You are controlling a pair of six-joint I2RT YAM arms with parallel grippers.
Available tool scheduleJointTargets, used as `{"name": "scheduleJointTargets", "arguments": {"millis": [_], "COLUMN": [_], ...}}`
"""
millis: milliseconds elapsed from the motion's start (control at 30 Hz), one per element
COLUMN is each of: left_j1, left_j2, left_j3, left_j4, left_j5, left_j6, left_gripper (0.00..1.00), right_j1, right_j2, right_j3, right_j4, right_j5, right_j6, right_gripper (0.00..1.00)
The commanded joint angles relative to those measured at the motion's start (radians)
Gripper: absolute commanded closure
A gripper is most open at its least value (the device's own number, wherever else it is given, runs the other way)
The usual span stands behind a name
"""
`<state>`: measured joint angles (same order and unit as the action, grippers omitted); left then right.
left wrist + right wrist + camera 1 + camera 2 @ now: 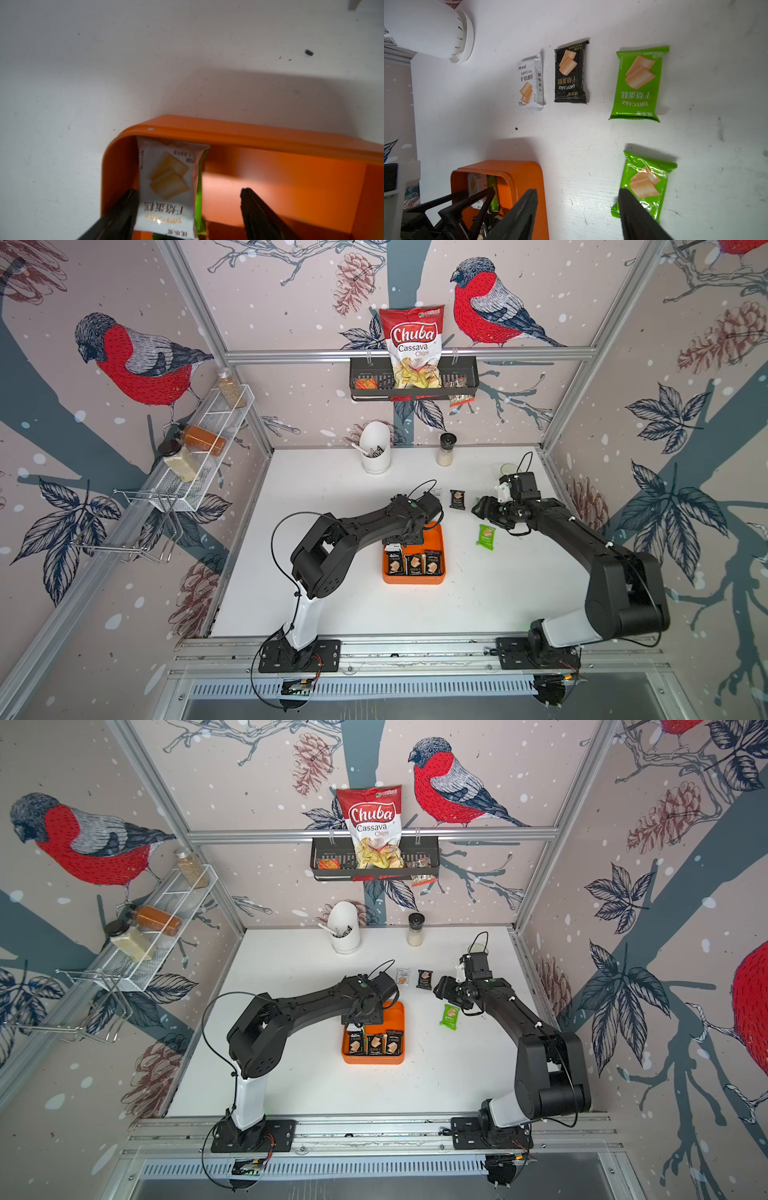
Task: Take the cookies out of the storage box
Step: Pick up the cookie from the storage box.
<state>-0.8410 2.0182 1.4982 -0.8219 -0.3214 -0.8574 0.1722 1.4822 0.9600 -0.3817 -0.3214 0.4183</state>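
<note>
left hand (189, 191): down inside the storage box (249, 135), fingers (122, 212) spread wide, nothing clamped. a white packet (168, 182) stands on edge in a corner of the box, against the wall, between the two fingers. one finger looks to touch its side; the other is well apart, over bare orange floor. a green packet (200, 207) sits tight against the white one, only its edge showing.

step in hand, by our reading: grasp the white packet. to do it well we would centre the hand on the packet first, so both fingers meet it together and the far one does not sweep it along the wall. go low enough to catch the body, not just the crimped seal. keep the green packet out of the pinch. close softly, then lift straight up over the wall before travelling.

further out: three black packets (413, 564) in a row along the box wall nearest the arm bases. right hand (578, 191) hangs above the table (488, 124), wide and empty. already out on the table: a freed white packet (530, 85), a freed black packet (571, 72), a freed green packet (639, 83), and a second freed green packet (645, 185) partly hidden by one right finger. task partway, we judge.
</note>
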Motion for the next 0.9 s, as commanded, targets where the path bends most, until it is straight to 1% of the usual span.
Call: {"name": "scheduleJointTargets", "arguments": {"millis": [0,300,533,700,867], "left_j1": [-0.002,-0.007,-0.008,-0.006,0.003], "left_j2": [0.008,0.002,-0.023,-0.026,-0.028], "left_j3": [0.001,-0.001,-0.006,-0.018,-0.043], "left_j4": [-0.008,0.055,0.018,0.017,0.046], "left_j5": [-0.002,0.076,0.027,0.021,0.030], "left_j6": [0.009,-0.009,-0.025,-0.014,0.003], "left_gripper": [0.18,0.19,0.18,0.19,0.24], "right_j1": [-0.002,-0.007,-0.009,-0.010,-0.015], "right_j2": [0.006,0.011,0.012,0.018,0.001], "right_j3": [0.009,0.006,0.004,0.000,-0.004], "right_j4": [0.006,0.004,0.010,0.010,0.008], "right_j5": [-0.005,-0.005,-0.011,-0.010,-0.006], "right_j6": [-0.013,-0.015,-0.015,-0.019,-0.021], "right_gripper": [0.33,0.33,0.33,0.34,0.34]}}
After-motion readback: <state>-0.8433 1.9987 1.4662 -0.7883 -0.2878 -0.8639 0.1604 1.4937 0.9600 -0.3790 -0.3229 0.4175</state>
